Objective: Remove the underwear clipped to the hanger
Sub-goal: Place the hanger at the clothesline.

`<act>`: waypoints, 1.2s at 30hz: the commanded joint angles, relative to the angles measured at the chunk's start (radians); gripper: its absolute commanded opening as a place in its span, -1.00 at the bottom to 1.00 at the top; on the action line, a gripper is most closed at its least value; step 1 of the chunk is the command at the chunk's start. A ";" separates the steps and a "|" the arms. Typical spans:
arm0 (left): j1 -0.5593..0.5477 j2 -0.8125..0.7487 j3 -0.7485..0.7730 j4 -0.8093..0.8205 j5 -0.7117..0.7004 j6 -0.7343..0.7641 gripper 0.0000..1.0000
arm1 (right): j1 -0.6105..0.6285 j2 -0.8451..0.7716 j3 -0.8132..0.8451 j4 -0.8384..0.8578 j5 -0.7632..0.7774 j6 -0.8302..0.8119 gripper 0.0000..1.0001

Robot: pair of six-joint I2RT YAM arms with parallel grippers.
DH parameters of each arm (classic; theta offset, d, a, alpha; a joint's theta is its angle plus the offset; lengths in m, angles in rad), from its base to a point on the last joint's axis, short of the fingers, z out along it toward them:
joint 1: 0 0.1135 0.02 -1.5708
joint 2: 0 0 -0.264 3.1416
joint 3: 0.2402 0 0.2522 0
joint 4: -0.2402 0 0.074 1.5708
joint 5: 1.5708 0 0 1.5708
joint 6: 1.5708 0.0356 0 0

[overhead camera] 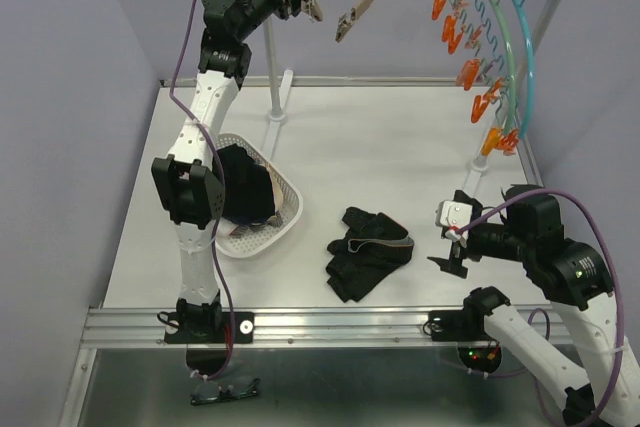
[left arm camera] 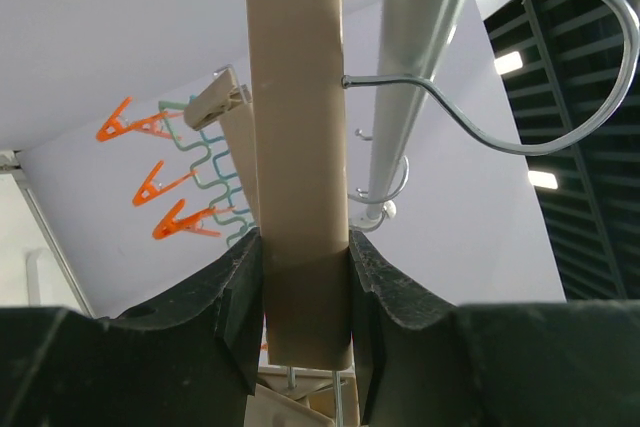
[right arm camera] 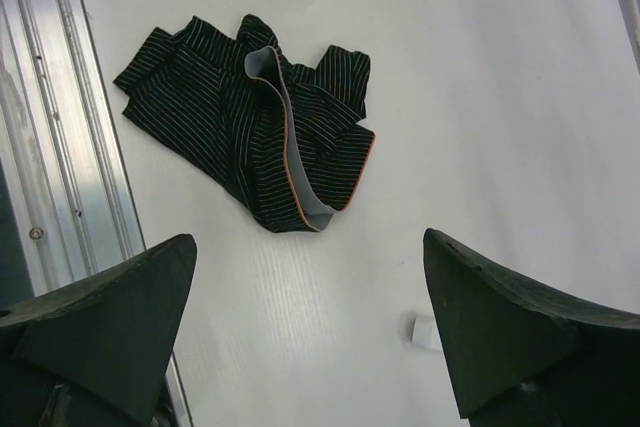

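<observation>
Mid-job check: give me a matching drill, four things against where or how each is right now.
1 left gripper
2 right gripper
3 striped underwear
4 basket

a crumpled on the table
b shut on the beige hanger
c open, above the table
d holds dark garments

Pairs: 1-b, 2-c, 3-a, 4-d

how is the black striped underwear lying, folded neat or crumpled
Crumpled: the striped underwear lies bunched on the table, waistband twisted up.
</observation>
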State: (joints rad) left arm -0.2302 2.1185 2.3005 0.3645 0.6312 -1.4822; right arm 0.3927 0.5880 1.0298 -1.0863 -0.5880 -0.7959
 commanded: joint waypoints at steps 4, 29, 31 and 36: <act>-0.009 0.029 0.100 0.022 -0.053 -0.012 -1.00 | -0.008 -0.022 -0.014 0.045 -0.032 0.021 1.00; -0.008 0.052 0.087 -0.035 -0.051 0.019 -0.71 | -0.029 -0.059 -0.033 0.045 -0.070 0.026 1.00; -0.006 0.029 0.060 -0.019 -0.048 0.030 -0.44 | -0.029 -0.065 -0.034 0.043 -0.067 0.026 1.00; -0.001 -0.002 0.037 -0.029 -0.050 0.069 0.11 | -0.034 -0.076 -0.040 0.043 -0.061 0.030 1.00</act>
State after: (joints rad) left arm -0.2401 2.2013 2.3505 0.3286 0.5659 -1.4639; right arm 0.3714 0.5274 1.0012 -1.0843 -0.6399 -0.7807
